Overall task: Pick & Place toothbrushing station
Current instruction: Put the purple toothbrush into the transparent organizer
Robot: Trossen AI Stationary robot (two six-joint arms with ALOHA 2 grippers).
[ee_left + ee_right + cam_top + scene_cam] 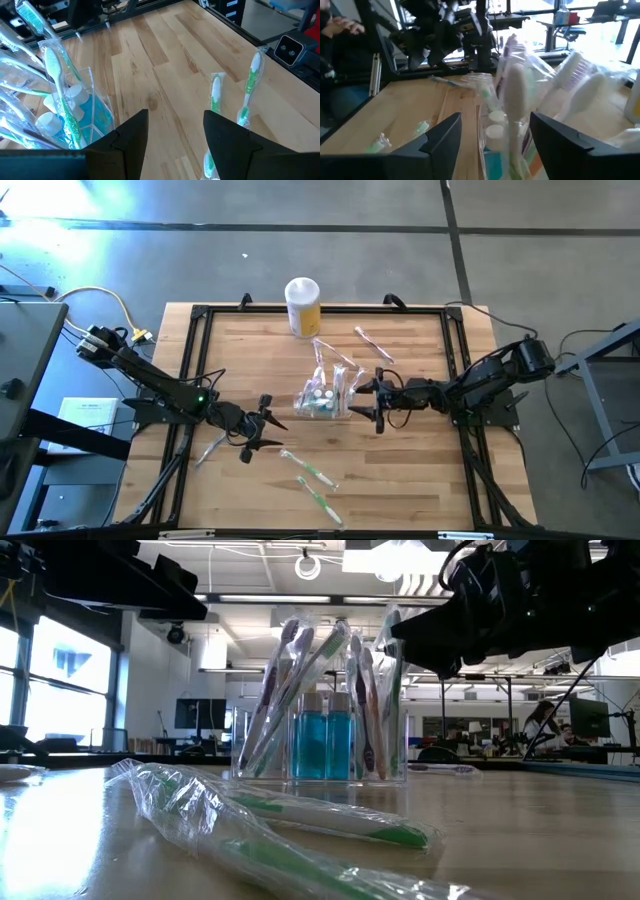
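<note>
- Right gripper (pixel 372 400) stood open at the toothbrushing station (pixel 325 395), gripping nothing; best retreat was straight back.
- Left gripper (pixel 258 430) open, empty.

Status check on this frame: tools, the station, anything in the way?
Left tool open, empty. Right tool open beside the toothbrushing station, upright mid-table. Two wrapped green toothbrushes loose near the front edge, yellow canister at the back.

- Wooden desk (pixel 250 350) with black frame.
- On it stood toothbrushing station (pixel 325 395), yellow canister (pixel 303 307).
- Wrapped toothbrushes lay: green pair (pixel 312 483), pink one (pixel 373 345), another (pixel 212 448).
</note>
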